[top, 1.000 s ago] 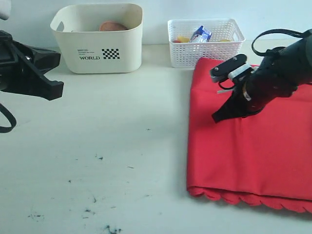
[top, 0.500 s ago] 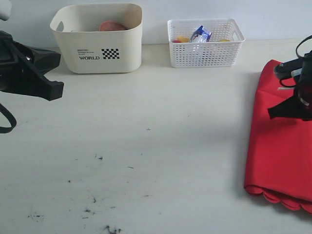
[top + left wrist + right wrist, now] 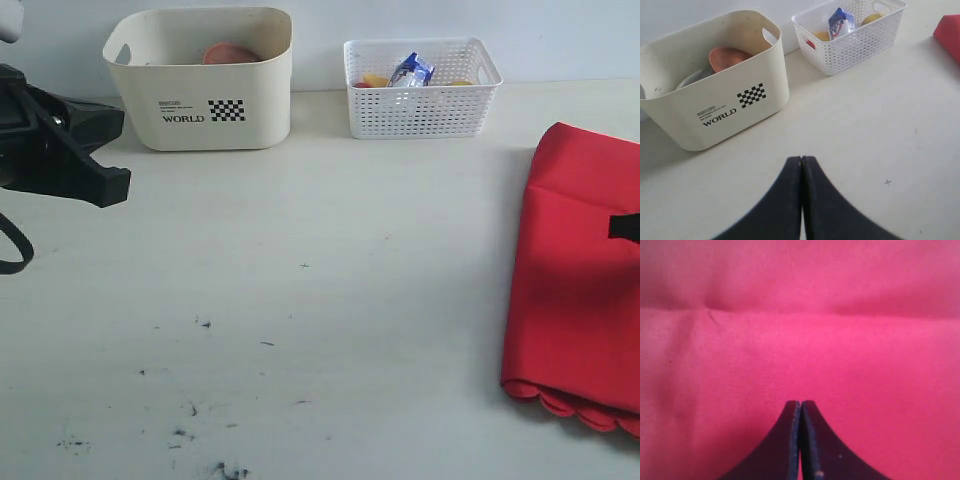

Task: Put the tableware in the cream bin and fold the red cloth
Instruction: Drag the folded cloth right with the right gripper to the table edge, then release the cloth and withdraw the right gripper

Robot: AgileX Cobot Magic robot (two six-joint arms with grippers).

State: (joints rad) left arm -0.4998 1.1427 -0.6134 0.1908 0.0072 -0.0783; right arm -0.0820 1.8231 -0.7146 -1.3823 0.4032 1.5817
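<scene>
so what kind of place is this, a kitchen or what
Most likely a robot test bench staged for table-clearing, not a real kitchen: a scuffed pale table against a blank wall, a cream bin and white basket set out for sorting, and the black left gripper.

red cloth [image 3: 575,270] cut off at the edge — cream bin [image 3: 200,90] wall hides most tableware [image 3: 228,53]

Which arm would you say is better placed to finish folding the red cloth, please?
The right arm: the right pincer is shut directly over the red cloth, while the left pincer is shut over bare table near the cream bin, far from the cloth.
</scene>
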